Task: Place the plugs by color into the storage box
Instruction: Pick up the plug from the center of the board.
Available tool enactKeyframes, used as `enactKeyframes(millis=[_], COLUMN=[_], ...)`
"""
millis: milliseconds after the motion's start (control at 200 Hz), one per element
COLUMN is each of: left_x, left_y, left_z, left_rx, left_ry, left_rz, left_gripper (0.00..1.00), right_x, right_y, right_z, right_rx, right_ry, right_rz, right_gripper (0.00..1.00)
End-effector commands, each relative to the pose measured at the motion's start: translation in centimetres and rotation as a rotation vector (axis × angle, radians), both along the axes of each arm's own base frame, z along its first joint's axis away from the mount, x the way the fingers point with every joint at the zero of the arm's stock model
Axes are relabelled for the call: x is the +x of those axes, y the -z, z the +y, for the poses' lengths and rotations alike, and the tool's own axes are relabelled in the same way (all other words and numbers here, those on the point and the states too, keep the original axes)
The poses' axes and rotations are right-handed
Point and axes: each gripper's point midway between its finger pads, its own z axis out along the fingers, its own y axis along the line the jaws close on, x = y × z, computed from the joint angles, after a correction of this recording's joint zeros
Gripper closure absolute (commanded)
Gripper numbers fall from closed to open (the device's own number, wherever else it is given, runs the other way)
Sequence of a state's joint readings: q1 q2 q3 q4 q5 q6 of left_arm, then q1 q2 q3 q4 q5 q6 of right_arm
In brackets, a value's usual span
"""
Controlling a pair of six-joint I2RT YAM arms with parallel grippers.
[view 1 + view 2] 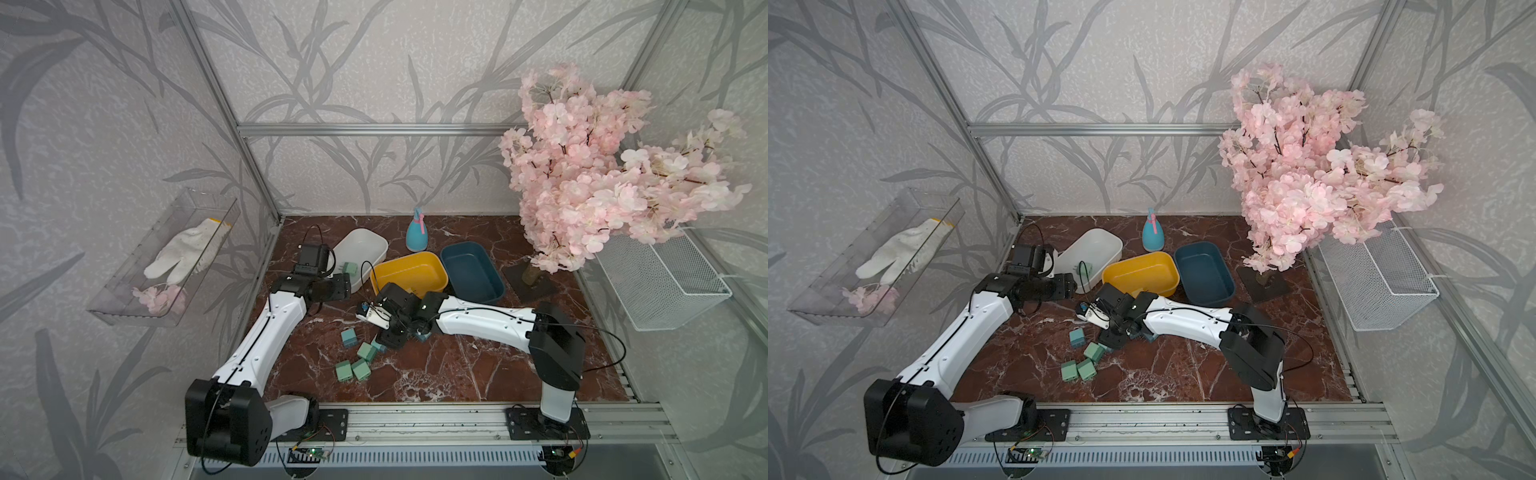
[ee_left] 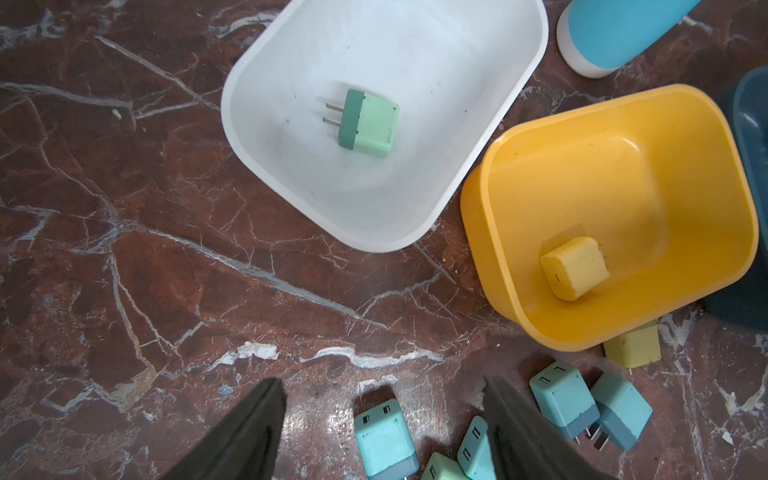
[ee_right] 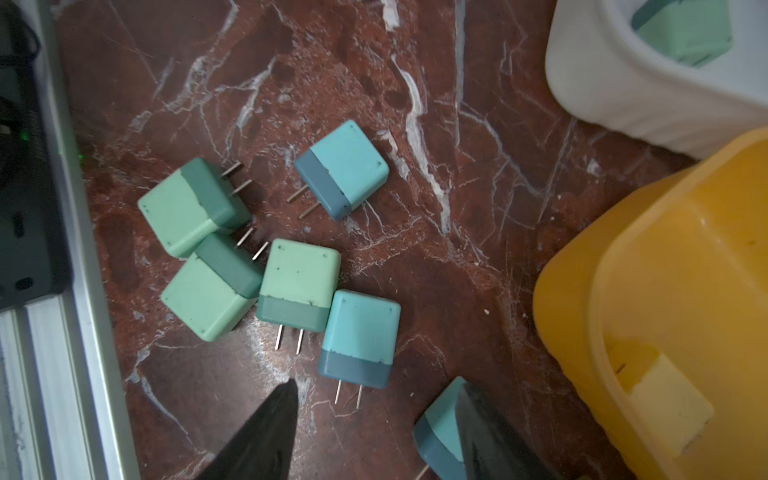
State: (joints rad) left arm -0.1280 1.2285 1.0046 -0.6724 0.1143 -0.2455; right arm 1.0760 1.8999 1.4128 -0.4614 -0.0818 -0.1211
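Right gripper (image 3: 376,388), left gripper (image 2: 382,382) apart, empty; green plug (image 2: 368,122) in white box (image 2: 374,216), yellow plug (image 2: 575,268) in yellow box (image 2: 582,187); mid-frame loose plugs (image 3: 299,282) remain.

I read the tabletop (image 2: 124,249) as glossy veined stone, the plugs (image 3: 297,270) as matt plastic with 2 bare metal prongs each. The white bin (image 2: 415,199) and yellow bin (image 2: 706,174) look like smooth, faintly shiny plastic. At 9 o'clock in a top view lies a knitted cloth glove (image 1: 187,253); at 3 o'clock, a wire-mesh basket (image 1: 665,286).
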Motion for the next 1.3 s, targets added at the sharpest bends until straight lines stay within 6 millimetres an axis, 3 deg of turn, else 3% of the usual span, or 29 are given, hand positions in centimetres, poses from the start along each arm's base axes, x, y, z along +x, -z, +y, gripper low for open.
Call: enactKeyframes(millis=[0, 280, 460, 780, 1055, 1295], left_x=[0.3, 0.9, 1.0, 1.1, 1.1, 1.1], left_y=[-0.6, -0.4, -0.4, -0.3, 0.0, 0.0], left_z=[0.2, 0.6, 1.0, 1.2, 1.1, 1.1], left_rx=[-0.021, -0.096, -0.125, -0.146, -0.155, -0.156], left_ry=[-0.019, -0.045, -0.062, -0.075, -0.075, -0.075], left_rz=[-0.038, -0.041, -0.038, -0.038, -0.028, -0.029], left_gripper=[0.22, 0.22, 0.22, 0.22, 0.22, 0.22], right_x=[0.3, -0.3, -0.7, -1.0, -1.0, -1.2], right_y=[0.7, 4.3, 5.6, 5.8, 4.6, 6.6], right_z=[0.0, 1.2, 1.4, 0.8, 0.5, 0.6], right_rx=[-0.004, -0.054, -0.107, -0.113, -0.091, -0.125], right_ry=[0.118, 0.187, 0.182, 0.193, 0.2, 0.204], right_rz=[0.054, 0.13, 0.107, 0.108, 0.097, 0.109], right_gripper=[0.37, 0.38, 0.38, 0.5, 0.5, 0.45])
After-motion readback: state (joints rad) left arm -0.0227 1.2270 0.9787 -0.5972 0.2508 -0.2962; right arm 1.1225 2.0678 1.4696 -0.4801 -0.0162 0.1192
